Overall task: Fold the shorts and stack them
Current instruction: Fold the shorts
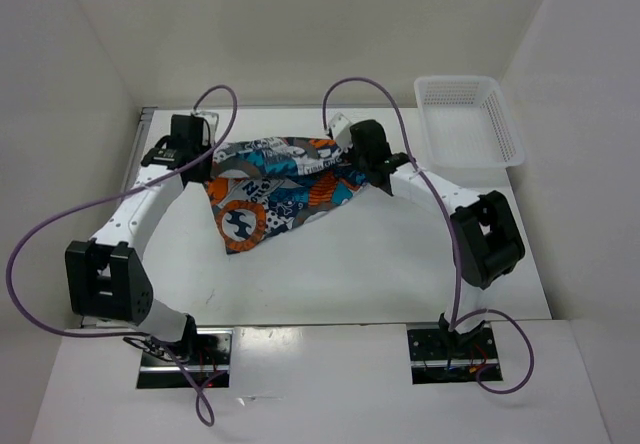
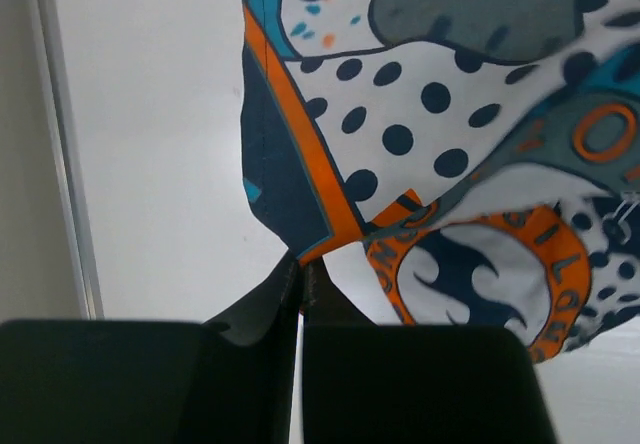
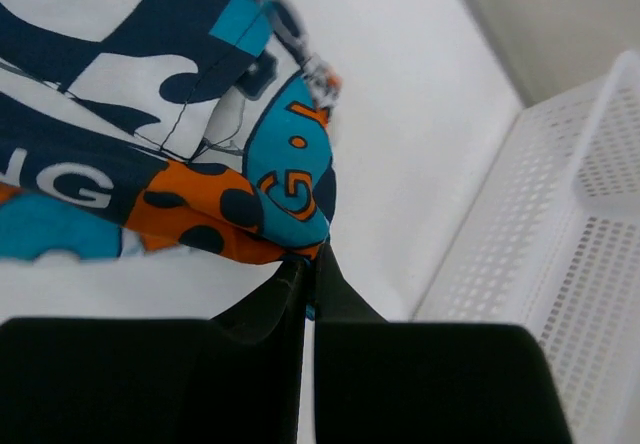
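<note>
Above the white table [image 1: 350,264], the shorts [image 1: 275,184] stretch between two arms, the left gripper [image 2: 300,262] pinched on an orange-trimmed corner and the right gripper [image 3: 308,259] clamped on the opposite edge. Whether the lower hem touches the table is unclear. A mesh basket [image 1: 468,124] sits far right.

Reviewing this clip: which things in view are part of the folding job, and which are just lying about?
In the job:
- shorts, printed cloth, lifted between the arms
- left gripper, pinched shut on one edge of the shorts
- right gripper, pinched shut on the opposite corner

Lying about:
- white mesh basket, far right, apart from the shorts
</note>
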Robot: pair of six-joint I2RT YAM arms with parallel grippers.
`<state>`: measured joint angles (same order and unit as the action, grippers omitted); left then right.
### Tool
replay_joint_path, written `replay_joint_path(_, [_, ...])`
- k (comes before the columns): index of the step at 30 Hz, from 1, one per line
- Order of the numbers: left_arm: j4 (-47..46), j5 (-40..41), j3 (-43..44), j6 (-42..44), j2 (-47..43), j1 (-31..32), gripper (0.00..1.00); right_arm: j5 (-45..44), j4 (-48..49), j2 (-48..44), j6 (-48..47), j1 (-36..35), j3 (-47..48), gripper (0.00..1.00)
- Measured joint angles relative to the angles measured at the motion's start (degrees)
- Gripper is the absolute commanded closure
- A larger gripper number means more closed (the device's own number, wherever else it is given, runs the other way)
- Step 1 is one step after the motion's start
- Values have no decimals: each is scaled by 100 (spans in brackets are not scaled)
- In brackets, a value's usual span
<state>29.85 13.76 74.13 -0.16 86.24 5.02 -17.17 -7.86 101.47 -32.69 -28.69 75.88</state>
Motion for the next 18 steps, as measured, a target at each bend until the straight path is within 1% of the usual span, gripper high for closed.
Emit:
replay_joint_path(3, [289,-79,-595,-4,-299,225,100,116,33,-170,-223,-94,-643,100])
replay_joint_path(6, [588,-118,-1368,-4,-643,844,100,136,33,-166,-466,-157,-1043,100])
replay_joint_path(8, [798,-203,-1687,4,-647,1211,100,129,31,-162,-603,-179,-1130,100])
replay_joint_path(11, [999,-323,-1982,2,-420,1394,98,131,153,-162,-737,-199,-1132,100])
replay_joint_path(12, [1049,-363,-2033,0,-299,1438,95,129,175,-162,-769,-208,-1137,100])
replay_joint_path(15, [1086,-511,-2107,-2,-7,1572,93,129,229,-162,-813,-208,-1169,100])
replay_joint_path(18, [1108,-651,-2109,0,70,1700,93,127,275,-162,-852,-208,-1272,100])
